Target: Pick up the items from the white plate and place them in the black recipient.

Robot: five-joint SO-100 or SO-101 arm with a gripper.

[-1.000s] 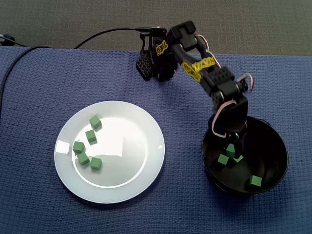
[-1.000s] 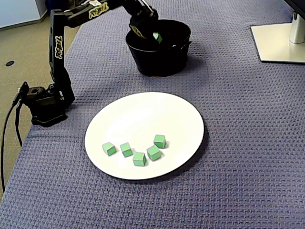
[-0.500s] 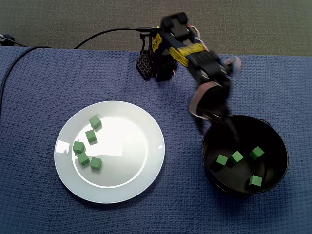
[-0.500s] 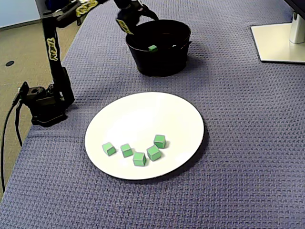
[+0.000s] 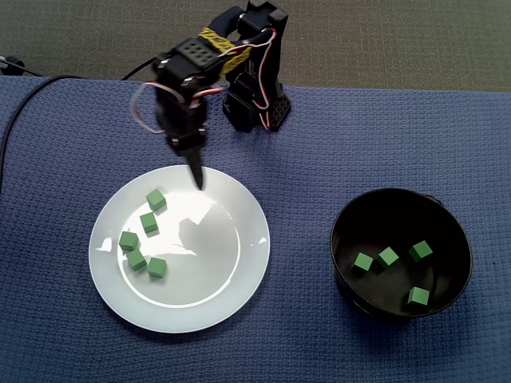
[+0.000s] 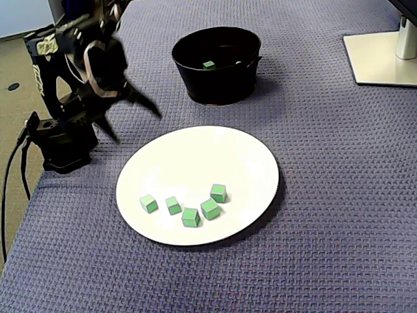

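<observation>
Several green cubes [image 5: 148,223] lie in a loose cluster on the left part of the white plate [image 5: 239,295], and in the other fixed view they sit near the front of the plate [image 6: 260,156]. The black bowl [image 5: 399,209] at the right holds several green cubes [image 5: 388,256]; only one cube [image 6: 208,64] shows inside the bowl [image 6: 218,88] from the side. My gripper [image 5: 196,177] hangs above the plate's far edge, pointing down. Seen from the side, the gripper [image 6: 132,120] is open with nothing between its fingers.
The arm's base [image 5: 251,108] stands at the cloth's far edge, with a black cable [image 5: 32,96] running off to the left. A white stand foot [image 6: 384,59] lies at the right beyond the bowl. A blue woven cloth [image 5: 303,335] covers the table.
The gripper let a green cube go into the bowl, then the arm swung from the bowl across to above the plate's far edge, with its fingers spread.
</observation>
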